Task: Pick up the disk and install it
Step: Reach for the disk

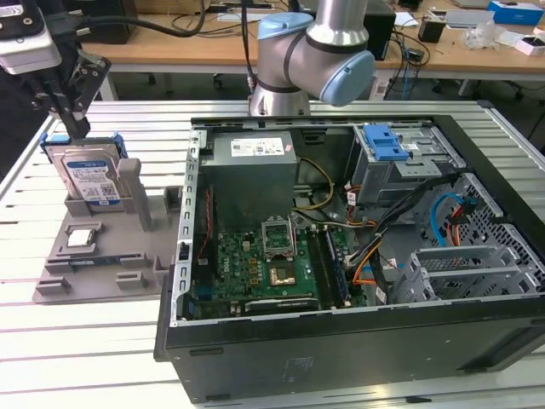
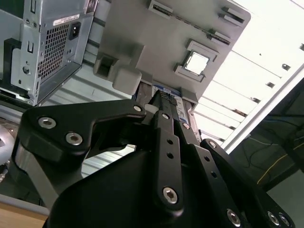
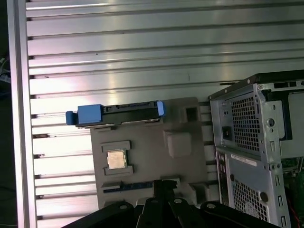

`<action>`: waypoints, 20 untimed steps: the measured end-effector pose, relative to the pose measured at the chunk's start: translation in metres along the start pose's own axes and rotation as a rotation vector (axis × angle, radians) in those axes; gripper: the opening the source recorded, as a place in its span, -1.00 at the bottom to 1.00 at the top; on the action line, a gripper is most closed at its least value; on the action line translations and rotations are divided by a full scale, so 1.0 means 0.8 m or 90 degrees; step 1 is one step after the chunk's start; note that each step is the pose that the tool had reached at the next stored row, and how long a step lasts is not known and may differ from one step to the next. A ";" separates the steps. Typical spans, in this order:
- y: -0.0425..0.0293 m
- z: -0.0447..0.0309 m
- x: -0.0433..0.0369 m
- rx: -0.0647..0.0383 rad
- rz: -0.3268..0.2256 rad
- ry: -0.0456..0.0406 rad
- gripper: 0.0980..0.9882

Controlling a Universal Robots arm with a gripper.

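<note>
End effector [image 1: 77, 132] near upright silver, blue-railed disk [image 1: 89, 181].

No legible text, even on the disk [image 1: 85, 175] label

The arm [image 1: 328, 25] is a fat silver tube with round light-blue caps [image 1: 351, 77] on its joints. The pincer [image 2: 164, 102] is black, built from flat bars with rounded ends, joined by shiny silver screws [image 2: 170, 194] with little holes in them.
</note>
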State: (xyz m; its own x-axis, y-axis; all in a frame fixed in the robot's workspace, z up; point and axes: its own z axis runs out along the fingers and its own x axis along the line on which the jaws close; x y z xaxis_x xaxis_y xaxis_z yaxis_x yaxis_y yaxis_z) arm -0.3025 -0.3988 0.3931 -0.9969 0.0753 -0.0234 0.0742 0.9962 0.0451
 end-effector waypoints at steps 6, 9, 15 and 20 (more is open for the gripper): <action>-0.0011 -0.0004 0.014 0.000 0.000 0.0001 -0.98; -0.0018 -0.0006 0.024 0.000 0.000 0.0001 -0.98; -0.0029 -0.0010 0.039 0.000 0.000 0.0001 -0.98; -0.0036 -0.0012 0.048 0.000 0.000 0.0000 -0.98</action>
State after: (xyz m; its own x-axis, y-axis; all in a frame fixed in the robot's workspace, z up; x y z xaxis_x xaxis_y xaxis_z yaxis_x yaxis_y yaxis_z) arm -0.3414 -0.3989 0.3930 -0.9969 0.0753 -0.0233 0.0742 0.9962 0.0451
